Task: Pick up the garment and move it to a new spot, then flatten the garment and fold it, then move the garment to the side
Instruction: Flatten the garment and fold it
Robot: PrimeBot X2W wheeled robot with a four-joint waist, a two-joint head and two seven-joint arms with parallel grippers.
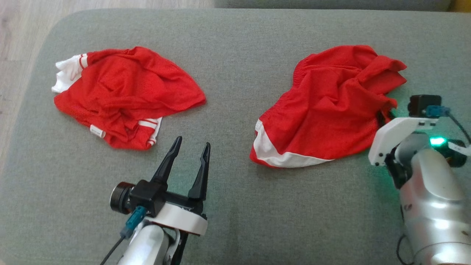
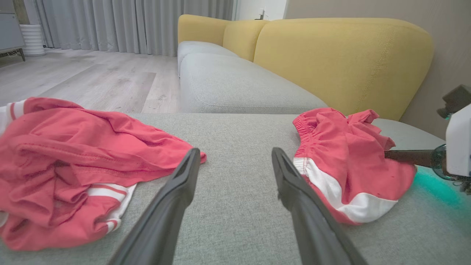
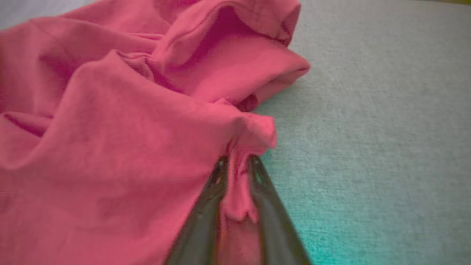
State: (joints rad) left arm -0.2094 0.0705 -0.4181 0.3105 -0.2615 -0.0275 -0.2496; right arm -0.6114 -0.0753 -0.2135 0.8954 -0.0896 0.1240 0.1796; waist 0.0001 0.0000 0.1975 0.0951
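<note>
A crumpled red garment [image 1: 327, 106] with white trim lies on the right of the grey cushion [image 1: 235, 206]. In the right wrist view my right gripper [image 3: 237, 165] is shut on a fold of the garment [image 3: 110, 140] at its right edge, red cloth bunched between the two fingers. In the left wrist view the same garment [image 2: 342, 154] shows with a dark finger of the right gripper [image 2: 408, 156] reaching into its side. My left gripper [image 1: 191, 145] hovers open over bare cushion between the two red cloths, holding nothing; its fingers [image 2: 176, 191] stand wide apart.
A second crumpled red cloth [image 1: 121, 95] with white striped cuffs lies at the left. Wood floor [image 1: 14, 44] runs beyond the cushion's left edge. A yellow sofa back [image 2: 342, 62] and another grey seat [image 2: 235, 84] stand behind.
</note>
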